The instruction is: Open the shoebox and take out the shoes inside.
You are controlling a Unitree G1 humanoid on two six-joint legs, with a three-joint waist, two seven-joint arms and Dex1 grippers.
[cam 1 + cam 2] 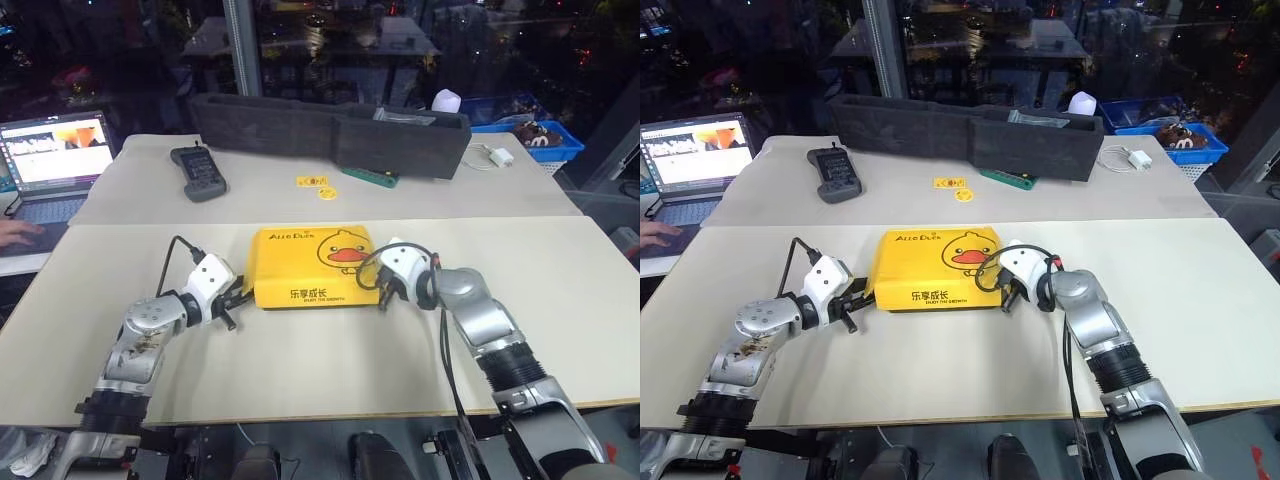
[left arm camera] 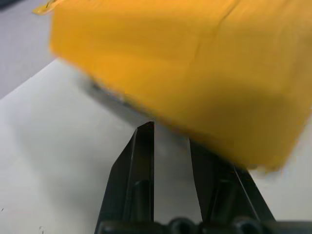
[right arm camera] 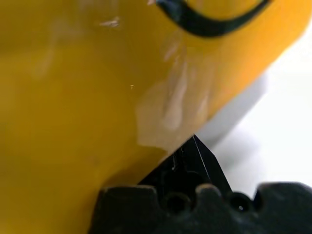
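Observation:
The shoebox (image 1: 312, 265) lies shut on the near table, its yellow lid with the duck face up. The shoes are hidden inside it. My left gripper (image 1: 242, 296) is slightly open, its tips at the box's left side near the front corner. In the left wrist view its black fingers (image 2: 141, 165) point at the lower edge of the yellow lid (image 2: 195, 63). My right gripper (image 1: 382, 292) is shut, at the box's right front corner. In the right wrist view its tip (image 3: 195, 148) sits right under the lid's edge. I cannot tell if either gripper touches the box.
A long black foam tray (image 1: 330, 130) runs across the far table. In front of it lie a handheld controller (image 1: 198, 172), yellow tags (image 1: 318, 185) and a green piece (image 1: 372, 177). A laptop (image 1: 55, 160) with a person's hand (image 1: 20, 232) is at the left, a blue basket (image 1: 530, 135) at the back right.

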